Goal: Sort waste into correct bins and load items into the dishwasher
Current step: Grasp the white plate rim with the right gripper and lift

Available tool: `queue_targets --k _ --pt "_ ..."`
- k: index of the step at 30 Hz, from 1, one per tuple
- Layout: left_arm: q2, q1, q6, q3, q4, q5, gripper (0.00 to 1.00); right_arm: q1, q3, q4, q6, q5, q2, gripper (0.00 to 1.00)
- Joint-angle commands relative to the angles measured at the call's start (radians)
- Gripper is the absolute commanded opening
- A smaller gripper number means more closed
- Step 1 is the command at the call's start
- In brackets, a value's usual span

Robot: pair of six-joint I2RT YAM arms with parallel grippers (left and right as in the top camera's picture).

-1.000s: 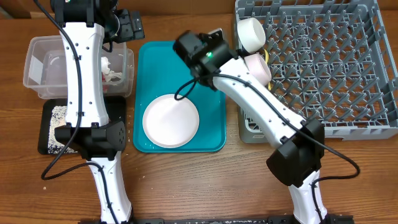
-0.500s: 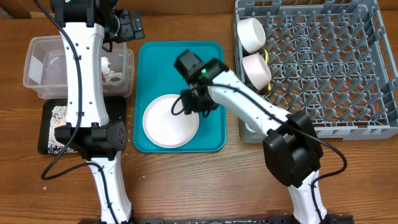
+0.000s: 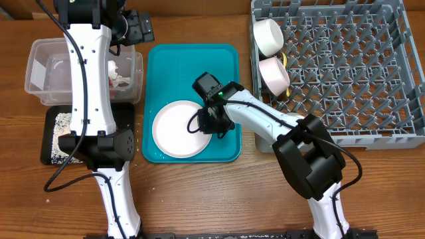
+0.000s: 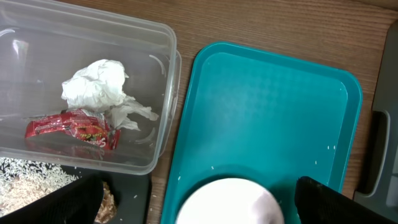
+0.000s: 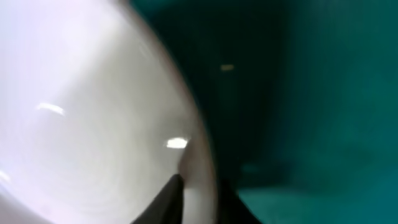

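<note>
A pale round plate lies on the near half of the teal tray. My right gripper is down at its right rim. In the right wrist view the plate fills the left side, and the right gripper is closing on the rim, one dark finger on each side. My left gripper hangs open above the tray's far left corner, holding nothing. In the left wrist view, the plate shows between the wide-apart fingers of that gripper.
The clear tub holds crumpled white paper and a red wrapper. The black tray in front of it carries rice and brown crumbs. One white and one pale pink bowl stand in the grey rack at right.
My right arm swung from the rack's left edge down to the plate's right rim, and its jaws are closing on the rim. The left arm stayed still.
</note>
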Motion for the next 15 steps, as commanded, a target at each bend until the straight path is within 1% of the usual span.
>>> queue_targets --k 1,2,6,9,14,15 --pt "-0.010 0.005 -0.006 -0.003 0.002 0.008 1.00 -0.001 -0.018 0.003 0.028 -0.041 0.000 0.05" --pt "-0.010 0.005 -0.006 -0.003 0.002 0.008 1.00 -0.001 -0.018 0.003 0.028 -0.041 0.000 0.04" --pt "-0.010 0.005 -0.006 -0.003 0.002 0.008 1.00 -0.006 -0.015 -0.005 0.035 -0.042 -0.004 0.04" --pt "-0.010 0.005 -0.006 -0.003 0.002 0.008 1.00 -0.021 0.023 -0.055 0.050 -0.019 -0.031 0.04" --pt "-0.010 0.005 -0.006 -0.003 0.002 0.008 1.00 -0.068 0.139 -0.193 0.044 0.171 -0.161 0.04" --pt "-0.010 0.005 -0.006 -0.003 0.002 0.008 1.00 -0.083 0.169 -0.220 0.025 0.204 -0.195 0.04"
